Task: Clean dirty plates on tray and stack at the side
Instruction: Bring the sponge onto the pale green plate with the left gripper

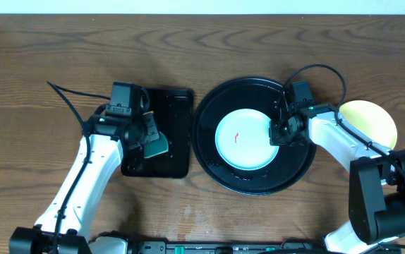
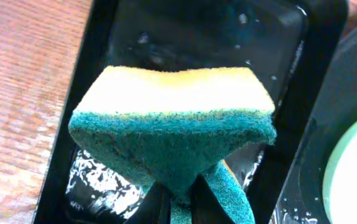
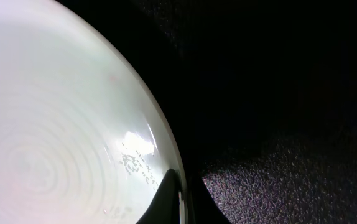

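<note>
Wiping step: sponge ready, plate steadied on the tray.
The left gripper (image 2: pixel 177 202) is clenched on the sponge (image 2: pixel 172 124) over the rectangular tray (image 1: pixel 178 99). The right gripper (image 3: pixel 180 199) pinches the right rim of the mint plate (image 1: pixel 245 139), which lies on the round tray (image 1: pixel 213 152). The next move should carry the sponge right onto the red smear (image 1: pixel 236 137).

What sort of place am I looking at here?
Likely a lab bench staged for dishwashing practice, not a kitchen: a wood-grain table, a sponge in the left gripper over a wet rectangular tray, and a smeared plate on a round black tray.
</note>
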{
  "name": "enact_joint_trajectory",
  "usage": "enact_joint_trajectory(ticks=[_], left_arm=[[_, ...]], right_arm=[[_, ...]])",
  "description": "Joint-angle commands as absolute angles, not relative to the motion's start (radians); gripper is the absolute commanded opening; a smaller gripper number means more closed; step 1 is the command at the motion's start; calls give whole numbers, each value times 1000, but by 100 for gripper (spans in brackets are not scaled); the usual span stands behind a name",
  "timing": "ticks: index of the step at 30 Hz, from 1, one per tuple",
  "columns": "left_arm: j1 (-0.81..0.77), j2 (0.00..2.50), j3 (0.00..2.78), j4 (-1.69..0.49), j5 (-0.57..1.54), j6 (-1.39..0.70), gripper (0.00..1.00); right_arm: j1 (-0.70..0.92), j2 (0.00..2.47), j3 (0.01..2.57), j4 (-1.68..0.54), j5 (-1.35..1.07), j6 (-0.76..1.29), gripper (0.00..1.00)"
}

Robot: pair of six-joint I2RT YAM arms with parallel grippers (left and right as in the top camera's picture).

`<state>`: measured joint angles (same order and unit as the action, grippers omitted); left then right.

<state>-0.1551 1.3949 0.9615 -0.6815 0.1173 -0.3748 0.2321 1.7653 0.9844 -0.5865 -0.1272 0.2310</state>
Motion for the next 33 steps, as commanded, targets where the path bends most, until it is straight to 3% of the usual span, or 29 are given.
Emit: enact_joint_trajectory(ticks=[1,7,20,33], left_arm=[[-192,1391,966,-670,125,-340,7],[-326,1406,968,-572,249,-355,7],[-598,1595,983,-197,439,-628,7],[-625,1982,1225,-182,491,-639,7]], right_arm=[[236,1779,966,-594,-106,240,1],[236,1779,966,-593,-106,240,1],[252,1779,966,-587,-117,239,1],[253,1779,966,-591,-118,239,1]])
